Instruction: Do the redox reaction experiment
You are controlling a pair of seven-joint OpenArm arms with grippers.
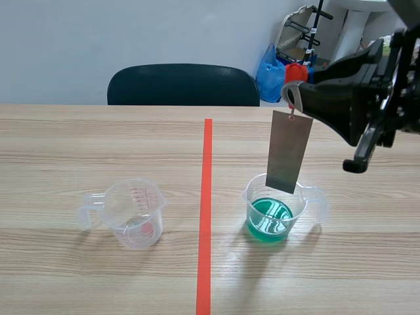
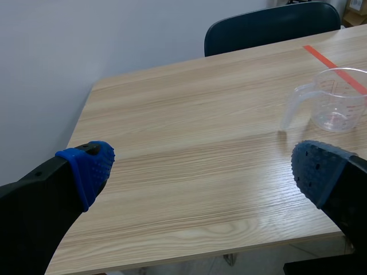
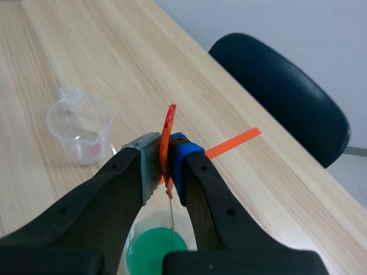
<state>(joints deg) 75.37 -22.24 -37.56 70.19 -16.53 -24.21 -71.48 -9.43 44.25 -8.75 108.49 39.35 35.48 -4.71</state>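
Count: 2 clear handled cups, 1 on each side of the tape line (image 1: pixel 207 210), well apart. The green-liquid cup (image 1: pixel 275 213) is on the right, the marked cup (image 1: pixel 134 213) with its red scale on the left. 1 grey metal plate (image 1: pixel 289 152) hangs from 1 orange-red clip (image 1: pixel 295 72), its lower edge at the green-liquid cup's mouth, above the liquid. Right gripper (image 3: pixel 166 163) is clamped on the clip. Left gripper (image 2: pixel 200 166) is spread wide, holding nothing, with the marked cup ahead of 1 finger. Behind the table: 1 dark chair (image 1: pixel 184 85), 1 blue bag (image 1: pixel 269 72).

Black jaws carry dotted blue pads (image 2: pixel 89 166)
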